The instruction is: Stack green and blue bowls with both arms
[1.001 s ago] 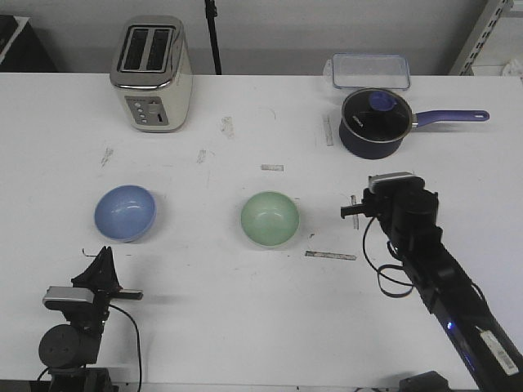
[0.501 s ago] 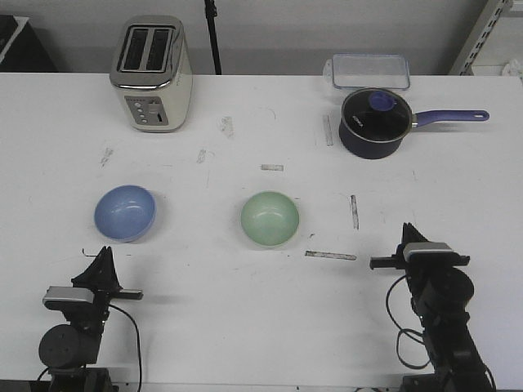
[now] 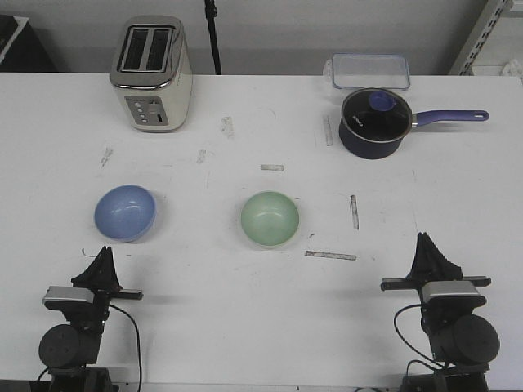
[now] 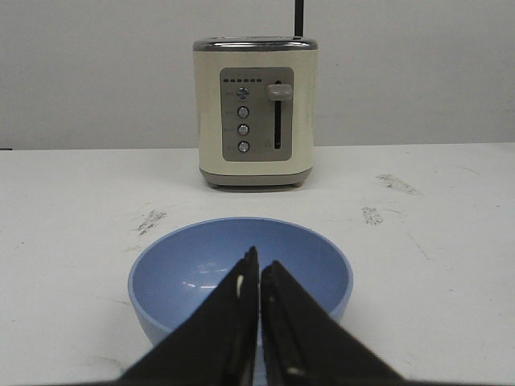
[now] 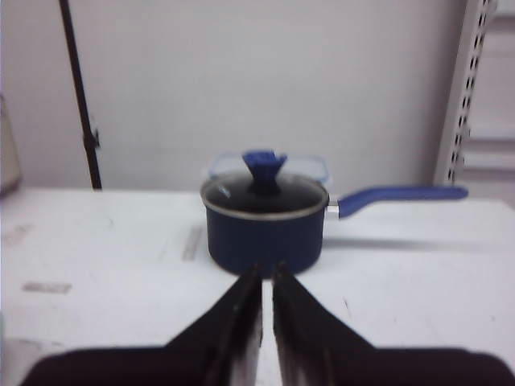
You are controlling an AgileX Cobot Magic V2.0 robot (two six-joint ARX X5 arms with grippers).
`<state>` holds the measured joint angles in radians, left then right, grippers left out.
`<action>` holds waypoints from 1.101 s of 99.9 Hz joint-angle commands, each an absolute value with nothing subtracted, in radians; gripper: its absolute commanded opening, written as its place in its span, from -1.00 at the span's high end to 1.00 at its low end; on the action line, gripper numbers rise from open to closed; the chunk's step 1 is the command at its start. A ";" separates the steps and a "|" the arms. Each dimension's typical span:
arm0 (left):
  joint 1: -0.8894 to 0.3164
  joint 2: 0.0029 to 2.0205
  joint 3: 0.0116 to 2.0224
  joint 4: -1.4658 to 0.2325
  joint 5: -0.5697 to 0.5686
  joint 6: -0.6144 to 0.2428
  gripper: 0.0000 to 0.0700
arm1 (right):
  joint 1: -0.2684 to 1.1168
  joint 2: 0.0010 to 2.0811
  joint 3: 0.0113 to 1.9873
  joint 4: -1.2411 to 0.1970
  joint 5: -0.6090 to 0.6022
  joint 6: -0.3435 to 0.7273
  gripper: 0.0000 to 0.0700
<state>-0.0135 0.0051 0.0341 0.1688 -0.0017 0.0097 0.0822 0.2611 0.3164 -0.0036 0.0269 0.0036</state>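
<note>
At near table edge, both pincer grippers, left (image 3: pixel 104 263) and right (image 3: pixel 428 260), clenched empty; advise opening before approaching glossy periwinkle-blue bowl (image 3: pixel 125 213) and mint-green bowl (image 3: pixel 270 219).

Both arms are seen folded low at the near table edge — left gripper (image 3: pixel 101 263) and right gripper (image 3: pixel 428 257) are pointed forward. In each wrist view the fingers are pressed nearly together — nothing is held between them.
</note>
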 commanded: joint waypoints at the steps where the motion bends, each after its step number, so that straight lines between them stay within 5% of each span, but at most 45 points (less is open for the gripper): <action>1: -0.013 0.003 0.012 0.181 -0.004 0.007 1.00 | 0.084 0.245 0.321 -0.016 0.026 -0.006 0.95; 110: -0.013 0.004 0.028 0.186 -0.003 0.006 1.00 | 0.084 0.189 0.321 0.030 0.027 -0.005 0.95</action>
<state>-0.0135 0.0051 0.0345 0.1711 -0.0017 0.0093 0.0822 0.1902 0.3164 0.0189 0.0269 0.0029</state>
